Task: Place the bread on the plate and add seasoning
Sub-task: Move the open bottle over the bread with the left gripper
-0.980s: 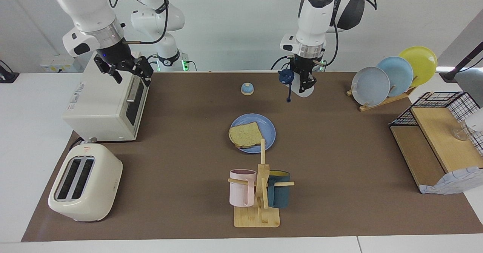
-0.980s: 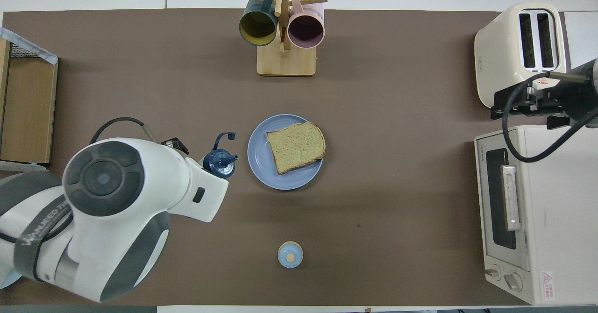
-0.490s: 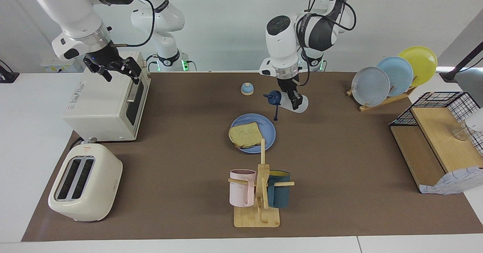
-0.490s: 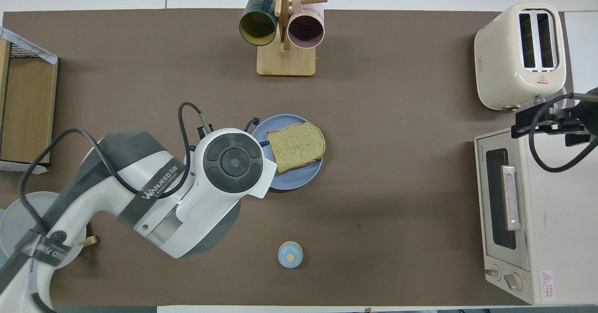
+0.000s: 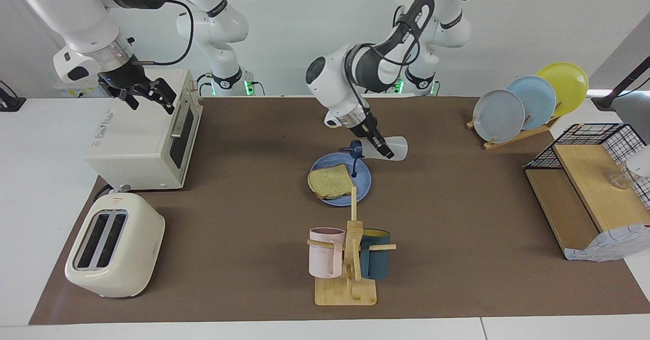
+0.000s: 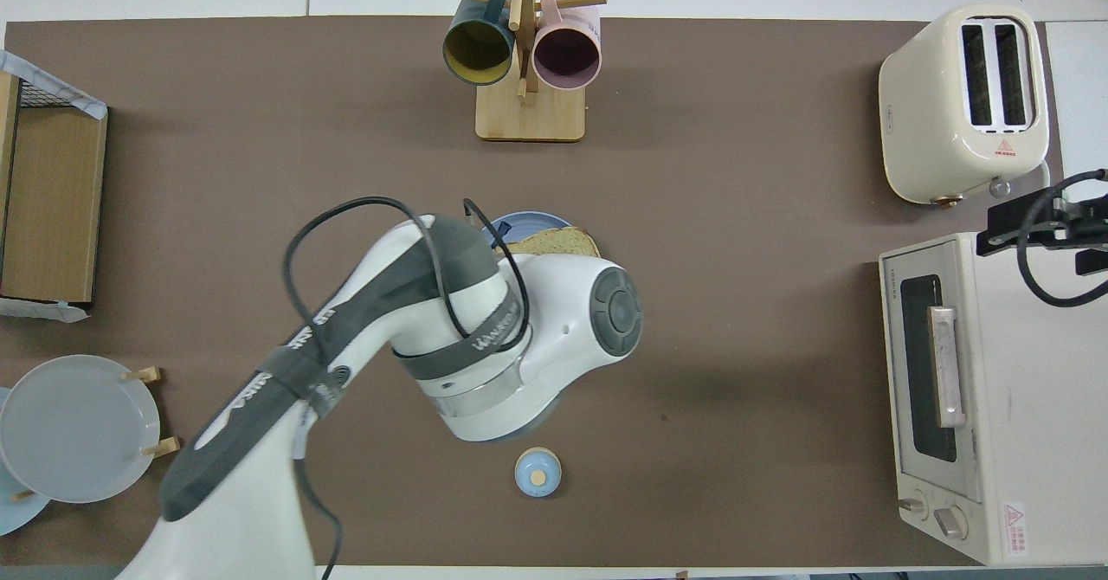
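The bread (image 5: 330, 181) lies flat on the blue plate (image 5: 363, 180) in the middle of the table. My left gripper (image 5: 383, 149) is shut on the seasoning (image 5: 399, 148), a translucent bottle tipped on its side above the plate's rim. Its navy cap (image 5: 356, 150) points over the bread and its loop hangs down. In the overhead view my left arm covers most of the plate (image 6: 528, 218) and the bread (image 6: 554, 241); the bottle is hidden there. My right gripper (image 5: 151, 99) hangs open and empty over the toaster oven.
A white toaster oven (image 5: 142, 137) and a cream toaster (image 5: 114, 246) stand at the right arm's end. A mug rack (image 5: 350, 259) stands farther out than the plate. A small bell (image 6: 537, 472) sits nearer the robots. Upright plates (image 5: 528, 101) and a wire shelf (image 5: 589, 188) fill the left arm's end.
My left arm has swung the seasoning down from just beside the plate to above its rim and tipped it sideways. My right gripper has drifted a little toward its own end, over the oven.
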{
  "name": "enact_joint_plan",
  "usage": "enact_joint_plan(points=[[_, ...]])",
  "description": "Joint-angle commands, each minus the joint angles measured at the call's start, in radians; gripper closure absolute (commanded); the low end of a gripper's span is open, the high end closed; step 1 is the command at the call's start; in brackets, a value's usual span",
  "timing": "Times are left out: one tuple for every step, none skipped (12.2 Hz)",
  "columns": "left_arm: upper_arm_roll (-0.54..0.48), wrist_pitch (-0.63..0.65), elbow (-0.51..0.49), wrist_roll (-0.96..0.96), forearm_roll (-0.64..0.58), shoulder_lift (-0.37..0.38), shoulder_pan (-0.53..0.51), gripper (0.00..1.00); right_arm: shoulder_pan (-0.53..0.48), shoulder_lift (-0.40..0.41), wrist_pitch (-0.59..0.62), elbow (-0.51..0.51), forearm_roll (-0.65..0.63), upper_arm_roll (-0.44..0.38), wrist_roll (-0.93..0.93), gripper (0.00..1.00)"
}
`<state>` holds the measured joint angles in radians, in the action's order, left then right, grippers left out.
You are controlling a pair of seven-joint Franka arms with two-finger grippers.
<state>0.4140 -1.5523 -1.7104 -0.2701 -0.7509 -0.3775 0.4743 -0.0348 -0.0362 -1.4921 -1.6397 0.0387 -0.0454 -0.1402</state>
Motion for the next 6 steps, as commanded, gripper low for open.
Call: enact_joint_plan(points=[[-0.014, 0.103, 0.091, 0.022, -0.089, -0.078, 0.055, 1.0, -0.017, -0.007, -0.02, -0.018, -0.01, -0.005, 0.027, 0.0], [-0.014, 0.122, 0.091, 0.022, -0.123, -0.08, 0.066, 1.0, -0.016, -0.008, -0.043, -0.025, -0.01, -0.007, 0.025, 0.0], [-0.014, 0.15, 0.091, 0.022, -0.145, -0.086, 0.078, 1.0, -0.014, -0.008, -0.036, -0.023, -0.011, -0.007, 0.025, 0.0], [-0.014, 0.175, 0.091, 0.022, -0.174, -0.086, 0.085, 1.0, -0.014, -0.007, -0.013, -0.019, -0.016, -0.004, 0.022, 0.0], [-0.014, 0.219, 0.091, 0.022, -0.201, -0.09, 0.093, 1.0, -0.016, -0.008, -0.022, -0.022, -0.022, -0.004, 0.024, 0.0], [-0.015, 0.295, 0.094, 0.022, -0.265, -0.148, 0.139, 1.0, -0.017, -0.008, -0.043, -0.026, -0.022, -0.008, 0.027, 0.0]])
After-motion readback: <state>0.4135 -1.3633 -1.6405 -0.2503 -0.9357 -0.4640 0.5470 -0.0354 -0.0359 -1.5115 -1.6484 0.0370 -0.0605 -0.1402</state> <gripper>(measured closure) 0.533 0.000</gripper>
